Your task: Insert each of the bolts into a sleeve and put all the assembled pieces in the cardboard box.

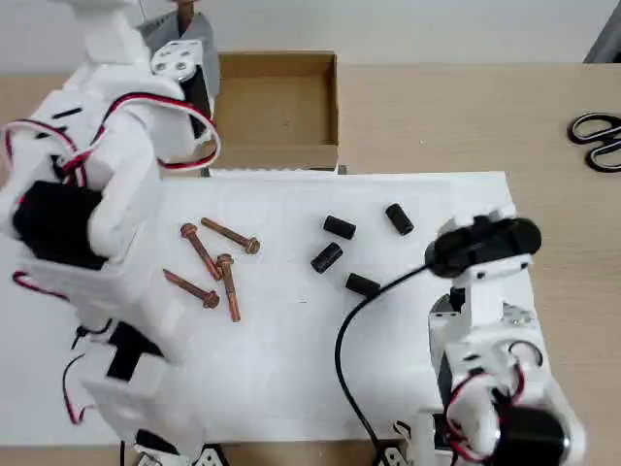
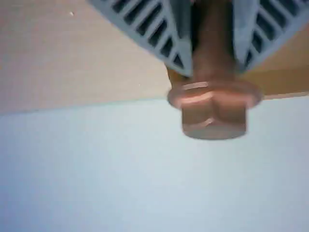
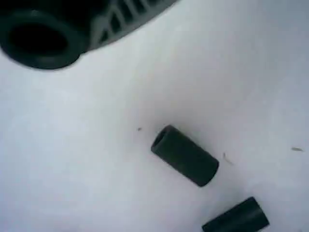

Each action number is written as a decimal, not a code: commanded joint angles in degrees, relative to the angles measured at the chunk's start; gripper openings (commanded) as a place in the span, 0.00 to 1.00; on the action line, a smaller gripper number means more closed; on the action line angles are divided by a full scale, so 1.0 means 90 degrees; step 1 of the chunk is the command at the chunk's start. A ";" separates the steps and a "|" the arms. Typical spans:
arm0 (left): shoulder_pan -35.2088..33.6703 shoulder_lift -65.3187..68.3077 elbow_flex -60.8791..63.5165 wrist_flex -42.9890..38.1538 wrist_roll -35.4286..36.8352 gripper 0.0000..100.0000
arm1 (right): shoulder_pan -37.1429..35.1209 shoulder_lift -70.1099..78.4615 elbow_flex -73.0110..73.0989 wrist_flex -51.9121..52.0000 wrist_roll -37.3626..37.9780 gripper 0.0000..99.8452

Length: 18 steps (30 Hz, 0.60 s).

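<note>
Copper bolt (image 2: 212, 104) clamped head-outward between the shut jaws of the left gripper (image 2: 212, 53); the right gripper (image 3: 53, 19) holds a black sleeve (image 3: 36, 41).

From the high view, the left arm stretches from the table's near edge across the white sheet (image 1: 291, 369), its gripper raised beside a side wall of the cardboard box (image 1: 277, 155). The right arm sits folded low at the sheet's other near corner. That view alone lays out the loose parts: four bolts (image 1: 201, 249) clustered on the sheet, four sleeves (image 1: 339, 227) scattered well apart from them, and scissors (image 1: 597, 141) off on the wooden table (image 1: 437, 107). Both grips are seen from the wrist views (the held sleeve's open bore faces its camera), with two loose sleeves lying beyond it.
</note>
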 commanded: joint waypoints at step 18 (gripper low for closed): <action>-0.0010 -0.4562 0.5543 0.0059 0.0020 0.00 | -0.0767 -0.0718 0.1260 -0.0825 -0.1143 0.00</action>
